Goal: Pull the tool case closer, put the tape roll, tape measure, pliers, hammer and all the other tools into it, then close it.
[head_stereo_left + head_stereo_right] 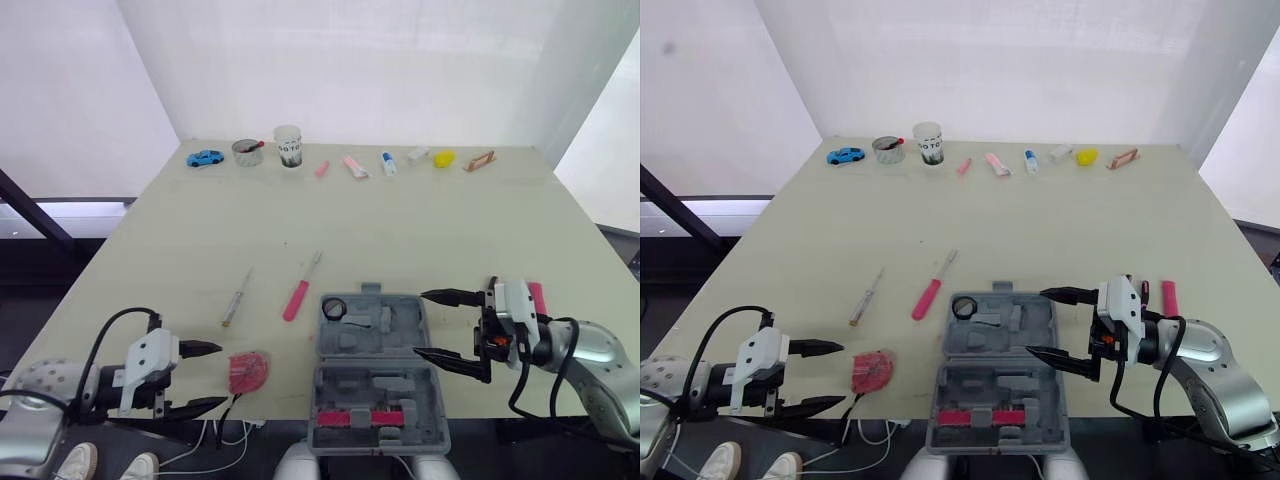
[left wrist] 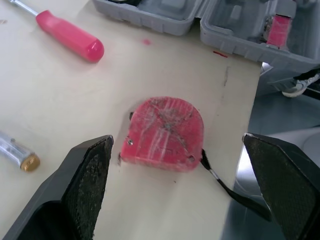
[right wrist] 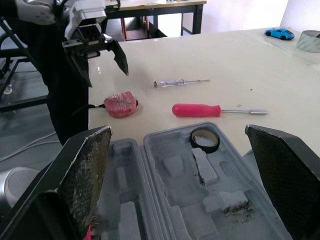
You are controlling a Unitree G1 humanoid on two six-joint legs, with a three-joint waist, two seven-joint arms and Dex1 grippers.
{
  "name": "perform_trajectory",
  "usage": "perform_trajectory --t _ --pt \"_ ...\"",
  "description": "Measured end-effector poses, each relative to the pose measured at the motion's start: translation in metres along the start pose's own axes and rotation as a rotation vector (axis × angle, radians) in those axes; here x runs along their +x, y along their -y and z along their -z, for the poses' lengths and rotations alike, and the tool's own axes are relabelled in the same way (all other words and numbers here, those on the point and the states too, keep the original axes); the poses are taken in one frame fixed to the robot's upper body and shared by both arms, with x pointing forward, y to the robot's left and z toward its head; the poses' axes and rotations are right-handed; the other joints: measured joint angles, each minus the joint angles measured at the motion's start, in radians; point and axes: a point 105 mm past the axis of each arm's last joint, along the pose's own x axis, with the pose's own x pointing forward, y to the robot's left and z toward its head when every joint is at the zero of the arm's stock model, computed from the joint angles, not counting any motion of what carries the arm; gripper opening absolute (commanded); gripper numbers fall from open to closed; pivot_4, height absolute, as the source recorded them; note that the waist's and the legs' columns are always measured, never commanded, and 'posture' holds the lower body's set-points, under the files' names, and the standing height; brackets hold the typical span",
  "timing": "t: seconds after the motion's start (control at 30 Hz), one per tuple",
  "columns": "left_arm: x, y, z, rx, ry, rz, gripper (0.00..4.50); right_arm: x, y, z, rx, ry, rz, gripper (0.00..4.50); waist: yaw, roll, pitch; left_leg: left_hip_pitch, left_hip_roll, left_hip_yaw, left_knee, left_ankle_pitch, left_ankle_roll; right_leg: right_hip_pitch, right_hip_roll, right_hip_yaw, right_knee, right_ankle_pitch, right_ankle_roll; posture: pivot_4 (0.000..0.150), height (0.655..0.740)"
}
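Open tool case (image 1: 370, 375) at the table's near edge, with the tape roll (image 1: 334, 308) seated in its far-left pocket. The left gripper (image 1: 222, 375), fingers spread wide, faces the red tape measure (image 2: 162, 132), which lies just left of the case with its strap trailing over the edge. The right gripper (image 1: 419, 323), likewise released, is at the case's right side. Risk: an off-centre closure could nudge the tape measure off the table.

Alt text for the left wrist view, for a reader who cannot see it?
A red tape measure lies flat on the pale table near its edge, between the fingers of the open left gripper, untouched. Beyond it lie a pink-handled screwdriver and the open grey tool case.
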Motion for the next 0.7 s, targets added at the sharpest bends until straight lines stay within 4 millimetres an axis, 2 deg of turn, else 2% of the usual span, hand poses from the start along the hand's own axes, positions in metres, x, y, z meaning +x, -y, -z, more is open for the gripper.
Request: perform_trajectory --t 0.07,0.23,0.5,0.7 --pt "0.007 -0.009 0.006 0.032 -0.054 0.045 4.43 0.000 0.000 0.000 -0.001 -0.002 -0.002 4.50 0.006 0.000 0.000 -0.003 0.001 -0.002 0.002 0.000 0.000 -0.001 0.003 -0.001 0.000 0.000 0.000 0.150 0.7400" --pt "0.019 -0.011 0.009 0.063 -0.093 0.113 4.43 0.000 -0.001 0.000 0.000 -0.003 -0.005 4.50 0.004 -0.001 0.000 -0.006 0.002 -0.003 0.002 0.000 0.000 -0.003 0.005 -0.001 0.000 0.001 0.001 0.150 0.7400" --pt "0.037 -0.011 0.012 0.055 -0.076 0.144 4.43 -0.001 -0.027 0.000 -0.012 -0.030 -0.178 4.50 0.007 0.000 0.000 -0.006 0.003 -0.004 0.004 0.000 0.000 -0.003 0.005 -0.002 0.001 0.001 0.001 0.150 0.7400" --pt "0.040 -0.013 0.012 0.056 -0.079 0.149 4.43 -0.004 -0.031 -0.002 -0.032 -0.035 -0.235 4.50 0.006 -0.001 0.000 -0.005 0.003 -0.004 0.004 0.000 0.000 -0.003 0.005 -0.002 0.002 0.001 0.001 0.150 0.7400"
